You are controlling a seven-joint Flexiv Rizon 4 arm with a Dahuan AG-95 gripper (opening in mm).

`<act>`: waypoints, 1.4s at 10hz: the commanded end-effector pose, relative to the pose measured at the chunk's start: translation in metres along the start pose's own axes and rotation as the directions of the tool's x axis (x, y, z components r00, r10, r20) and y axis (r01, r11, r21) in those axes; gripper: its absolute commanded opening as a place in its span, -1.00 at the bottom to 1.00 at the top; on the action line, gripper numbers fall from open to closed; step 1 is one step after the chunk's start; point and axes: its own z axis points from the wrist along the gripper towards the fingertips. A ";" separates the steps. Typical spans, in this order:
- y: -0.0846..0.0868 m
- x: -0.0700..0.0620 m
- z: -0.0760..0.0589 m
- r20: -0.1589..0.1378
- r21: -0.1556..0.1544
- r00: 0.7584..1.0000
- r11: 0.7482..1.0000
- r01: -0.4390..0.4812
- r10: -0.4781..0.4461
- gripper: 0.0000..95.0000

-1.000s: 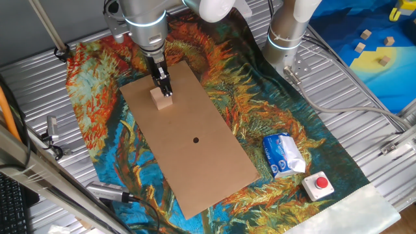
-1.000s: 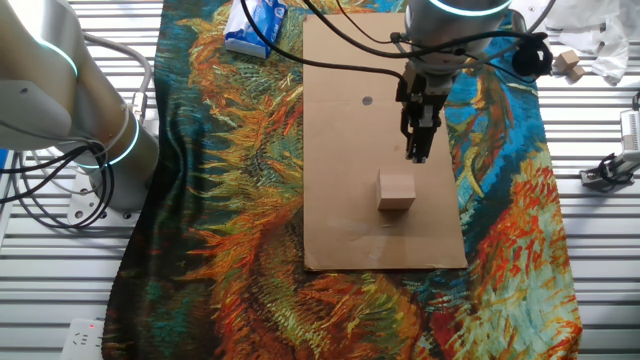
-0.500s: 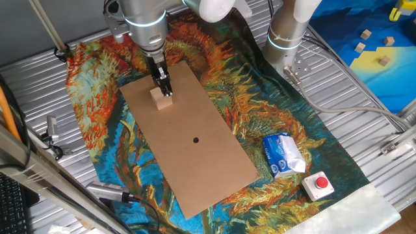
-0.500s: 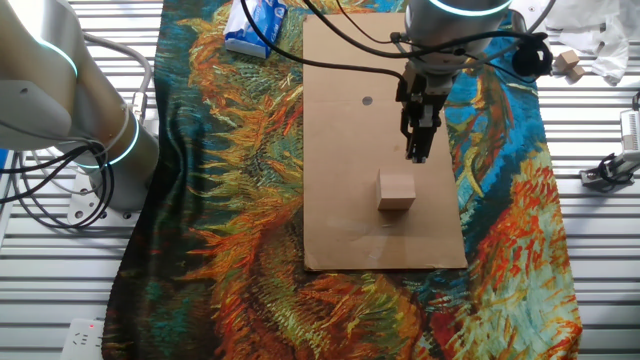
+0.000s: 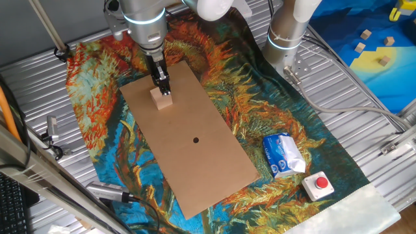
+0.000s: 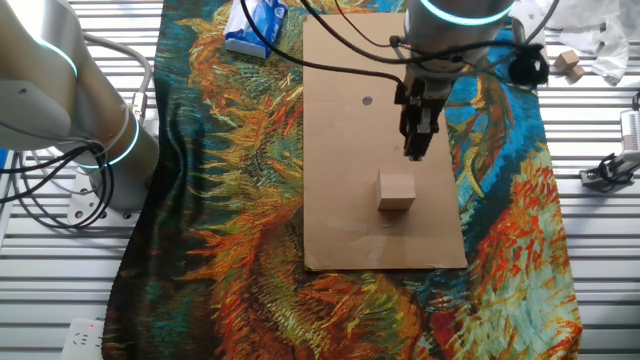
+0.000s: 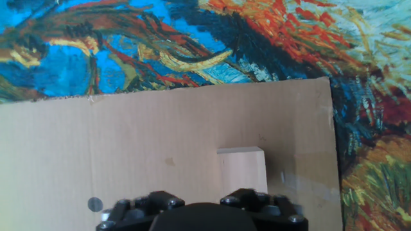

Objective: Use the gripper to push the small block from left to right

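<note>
The small block (image 5: pixel 162 99) is a pale tan wooden cube on the far left part of a brown board (image 5: pixel 201 156). It also shows in the other fixed view (image 6: pixel 396 189) and in the hand view (image 7: pixel 241 170). My gripper (image 5: pixel 162 88) is a narrow black tip, shut and holding nothing. It hangs just behind the block, at its far edge. In the other fixed view the gripper (image 6: pixel 416 150) is a short gap from the block, toward the board's middle. In the hand view only the gripper's dark body (image 7: pixel 202 215) shows, at the bottom edge.
The board lies on a colourful painted cloth (image 5: pixel 97 110). A blue-white packet (image 5: pixel 283 155) and a red button (image 5: pixel 320 184) sit at the right. An idle silver arm column (image 5: pixel 289 29) stands behind. A blue-yellow mat (image 5: pixel 370 52) holds tiny blocks.
The arm has shifted very slightly, with the tip in about the same place in the other fixed view. The block has not moved.
</note>
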 end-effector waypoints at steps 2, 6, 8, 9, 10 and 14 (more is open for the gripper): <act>0.001 0.000 0.000 0.001 -0.005 1.000 1.000 -0.005 0.005 -1.00; 0.001 0.000 0.000 0.000 -0.005 1.000 1.000 -0.004 0.004 -1.00; 0.001 0.000 0.000 0.000 -0.005 1.000 1.000 -0.003 0.003 -1.00; 0.000 0.000 0.000 -0.005 -0.001 1.000 1.000 -0.001 0.001 -1.00; -0.002 0.001 -0.001 -0.010 -0.001 1.000 1.000 0.000 0.000 -1.00; -0.036 0.017 0.015 0.001 0.003 1.000 1.000 0.031 -0.031 -1.00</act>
